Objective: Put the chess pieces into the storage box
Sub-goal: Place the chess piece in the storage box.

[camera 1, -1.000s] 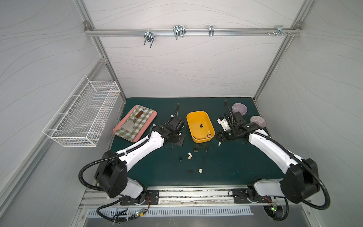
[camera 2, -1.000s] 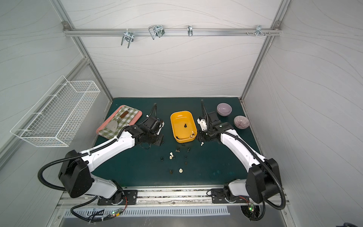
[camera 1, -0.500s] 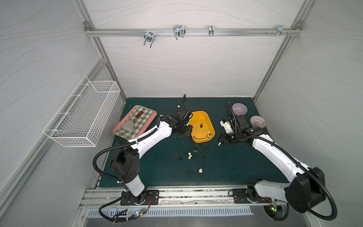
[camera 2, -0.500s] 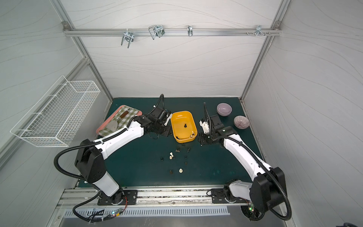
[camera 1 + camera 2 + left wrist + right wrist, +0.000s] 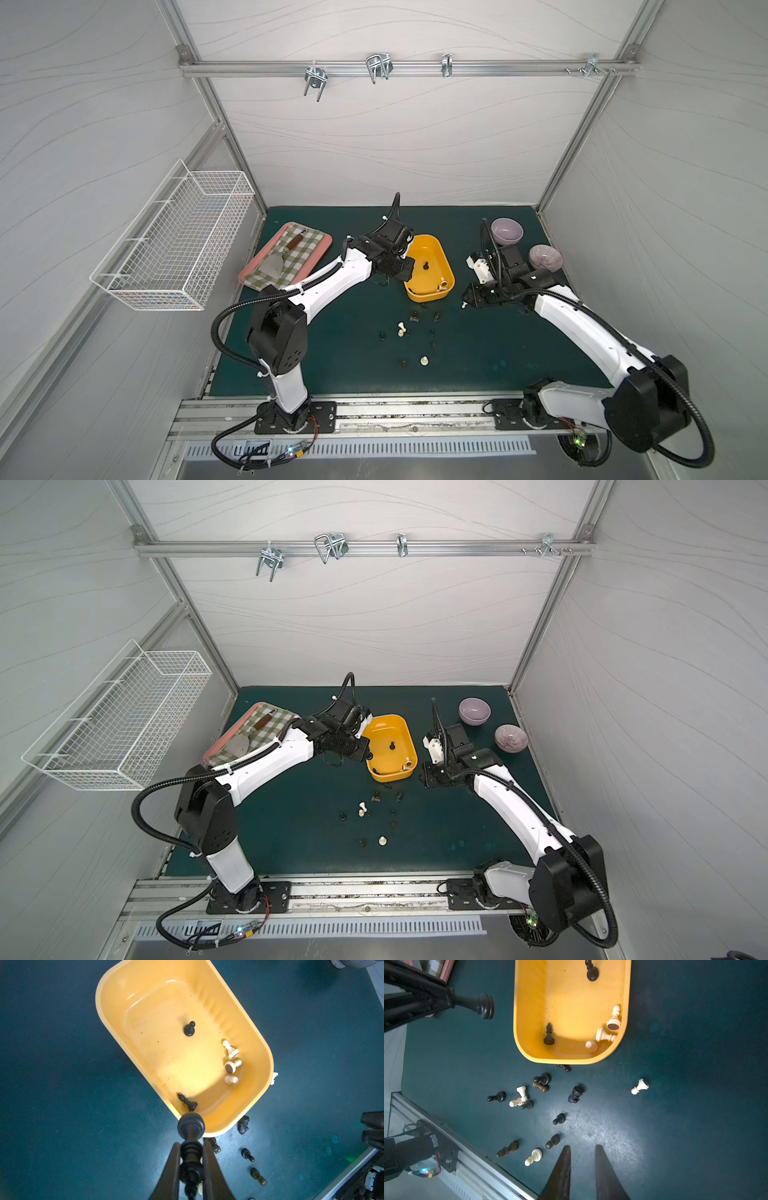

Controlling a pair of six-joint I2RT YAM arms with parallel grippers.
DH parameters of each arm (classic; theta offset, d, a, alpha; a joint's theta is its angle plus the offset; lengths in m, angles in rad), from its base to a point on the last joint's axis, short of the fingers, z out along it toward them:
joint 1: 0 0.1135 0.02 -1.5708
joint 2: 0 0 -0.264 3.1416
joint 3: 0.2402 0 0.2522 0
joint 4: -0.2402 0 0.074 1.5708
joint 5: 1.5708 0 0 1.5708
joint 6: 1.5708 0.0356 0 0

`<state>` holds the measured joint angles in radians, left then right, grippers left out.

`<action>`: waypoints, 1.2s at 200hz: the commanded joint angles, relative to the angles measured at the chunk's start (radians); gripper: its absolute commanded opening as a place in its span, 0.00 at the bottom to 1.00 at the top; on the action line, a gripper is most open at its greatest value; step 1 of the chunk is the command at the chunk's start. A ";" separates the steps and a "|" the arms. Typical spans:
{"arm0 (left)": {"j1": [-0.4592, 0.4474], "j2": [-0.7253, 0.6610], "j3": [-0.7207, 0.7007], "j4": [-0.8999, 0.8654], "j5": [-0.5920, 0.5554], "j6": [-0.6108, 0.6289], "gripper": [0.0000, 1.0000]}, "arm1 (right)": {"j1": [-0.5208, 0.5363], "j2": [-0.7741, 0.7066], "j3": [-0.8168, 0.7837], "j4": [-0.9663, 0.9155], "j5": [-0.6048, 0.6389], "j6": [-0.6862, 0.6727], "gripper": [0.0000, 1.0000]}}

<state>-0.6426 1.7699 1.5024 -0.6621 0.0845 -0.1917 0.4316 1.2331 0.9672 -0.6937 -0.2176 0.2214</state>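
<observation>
— Firstly, the storage box [image 5: 432, 249]: how does it lie?

— We find it on the green mat [image 5: 478, 353] between the 2 arms. Its long axis runs from the back wall toward the front rail, with the near end skewed slightly toward the right arm. It holds 5 pieces: 2 dark, and 3 cream bunched in the near corner on the right arm's side. Loose chess pieces [image 5: 559, 1119] are scattered on the mat in front of that end.

— And the grippers?

— The left gripper [image 5: 191, 1142] pinches a tall dark piece [image 5: 191, 1125] by its upper part. The piece lies in line with the fingers, round base foremost, just beside the box's rim. The right gripper [image 5: 582, 1147] hangs over the mat, its fingers a narrow gap apart with nothing between them. A cream pawn [image 5: 640, 1086] lies nearby.

— Any changes?

— 1 second ago the left gripper stood over the mat between the pink tray [image 5: 327, 243] and the box, and it has since closed on the box. The right gripper keeps roughly its place.
</observation>
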 commanded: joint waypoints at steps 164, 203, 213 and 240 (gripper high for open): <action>-0.020 0.208 0.211 0.000 0.009 0.063 0.14 | -0.011 -0.014 -0.007 -0.025 0.001 -0.004 0.24; -0.021 0.295 0.303 -0.037 -0.005 0.084 0.14 | -0.011 -0.019 -0.004 -0.027 0.004 -0.008 0.24; -0.021 0.311 0.317 -0.037 -0.008 0.089 0.14 | -0.013 -0.020 -0.004 -0.027 0.005 -0.008 0.24; -0.021 0.355 0.370 -0.056 -0.023 0.104 0.14 | -0.014 -0.020 -0.004 -0.027 0.005 -0.008 0.24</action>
<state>-0.6575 2.0850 1.7885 -0.6949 0.0826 -0.1242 0.4248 1.2163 0.9627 -0.6975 -0.2173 0.2195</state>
